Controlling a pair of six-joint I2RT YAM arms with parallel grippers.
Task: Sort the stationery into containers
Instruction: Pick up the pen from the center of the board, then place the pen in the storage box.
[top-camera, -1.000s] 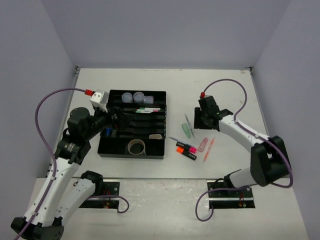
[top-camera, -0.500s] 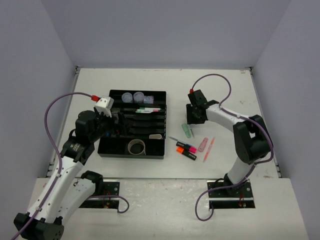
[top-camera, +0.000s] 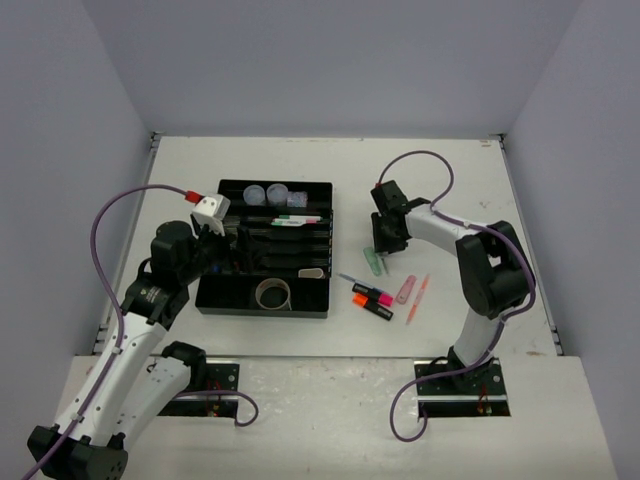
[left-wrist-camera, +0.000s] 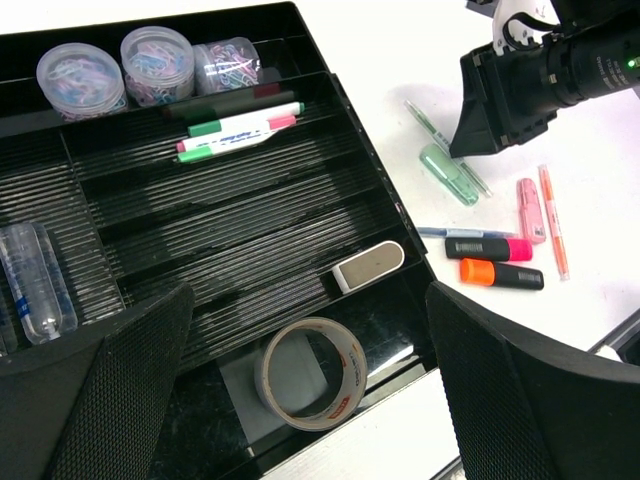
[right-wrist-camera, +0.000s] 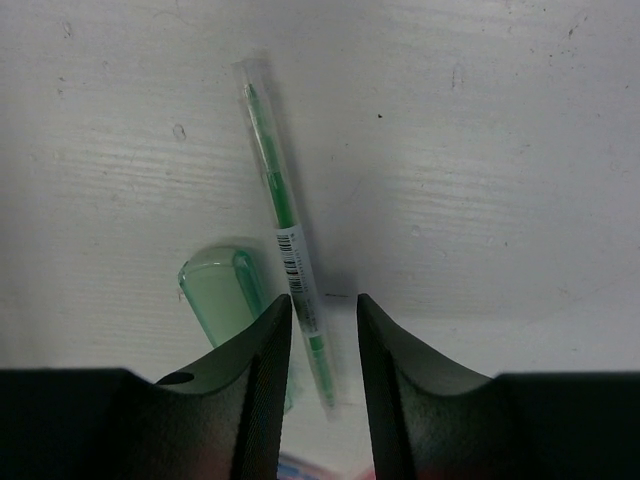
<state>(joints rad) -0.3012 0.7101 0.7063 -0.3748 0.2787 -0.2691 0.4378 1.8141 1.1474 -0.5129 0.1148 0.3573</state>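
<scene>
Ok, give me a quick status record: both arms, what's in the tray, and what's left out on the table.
left fingers: open, over the tray, holding nothing
right fingers: open, straddling the thin green pen on the table, not closed on it
in tray: three clear tubs, markers, blue-capped tube, tape roll
on table: green highlighter beside that pen, pink highlighter, orange highlighter, pale pink highlighter, thin orange pen
</scene>
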